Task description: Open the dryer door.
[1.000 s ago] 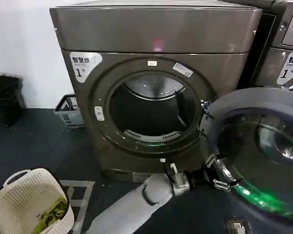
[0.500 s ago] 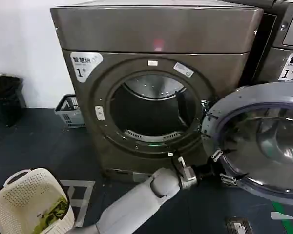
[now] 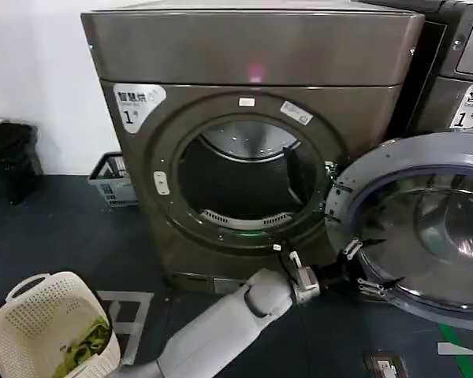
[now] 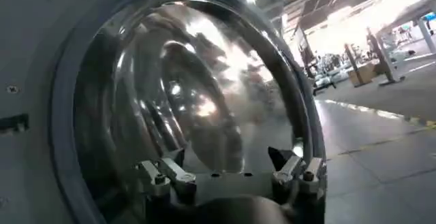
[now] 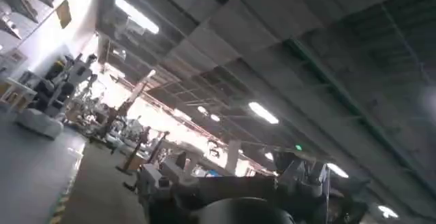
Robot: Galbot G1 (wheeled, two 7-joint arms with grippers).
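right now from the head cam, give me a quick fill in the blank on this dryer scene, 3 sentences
1. The dryer door is swung ____, leaving the drum opening exposed.
2. The ____ gripper is at the door's inner edge.
3. The white laundry basket stands on the ____ to the dryer's left.

Missing words: open; left; floor

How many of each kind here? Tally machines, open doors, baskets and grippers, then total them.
Machines: 2, the dryer and a second machine
Open doors: 1, the dryer door
Baskets: 2, a white basket and a grey basket
Grippers: 2, the left gripper at the door, the right gripper parked
Total: 7
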